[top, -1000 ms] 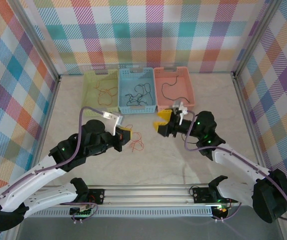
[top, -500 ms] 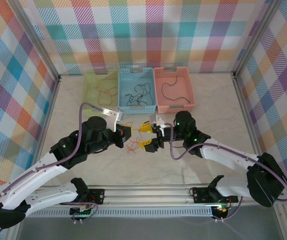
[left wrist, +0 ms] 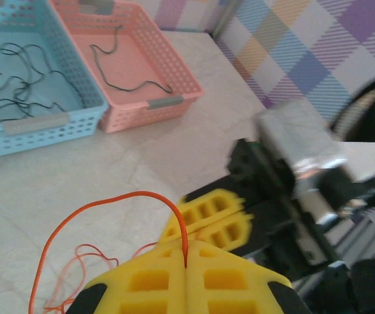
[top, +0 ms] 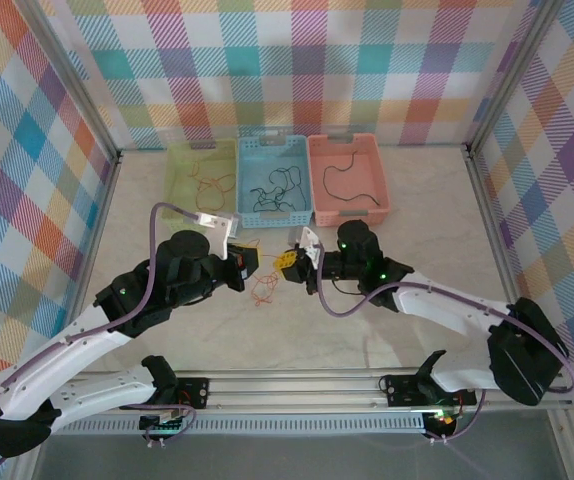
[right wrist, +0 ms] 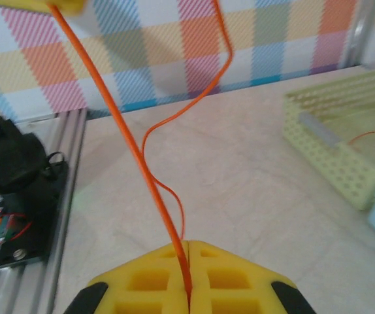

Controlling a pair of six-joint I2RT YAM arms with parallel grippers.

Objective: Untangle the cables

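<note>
A thin orange-red cable (top: 264, 290) lies in loose loops on the table between my two grippers. My left gripper (top: 250, 262) is shut on one strand of this cable (left wrist: 109, 203), which arcs up out of its yellow fingertips (left wrist: 186, 252). My right gripper (top: 289, 262) sits close to the right of the left one and is shut on the same orange-red cable (right wrist: 122, 137), pinched between its fingertips (right wrist: 187, 245). The strand runs taut up to the left gripper's yellow finger (right wrist: 44, 5). Black cables (top: 272, 190) lie in the blue basket, and a black one (top: 342, 180) in the pink basket.
Three baskets stand in a row at the back: yellow-green (top: 172, 175) with orange cable inside, blue (top: 272, 222) and pink (top: 350, 217). Plaid walls close off the sides and back. A metal rail (top: 297, 385) runs along the near edge.
My right gripper has swung left to the left gripper and gone from open to shut on the orange-red cable. The left gripper rose slightly, staying shut.
</note>
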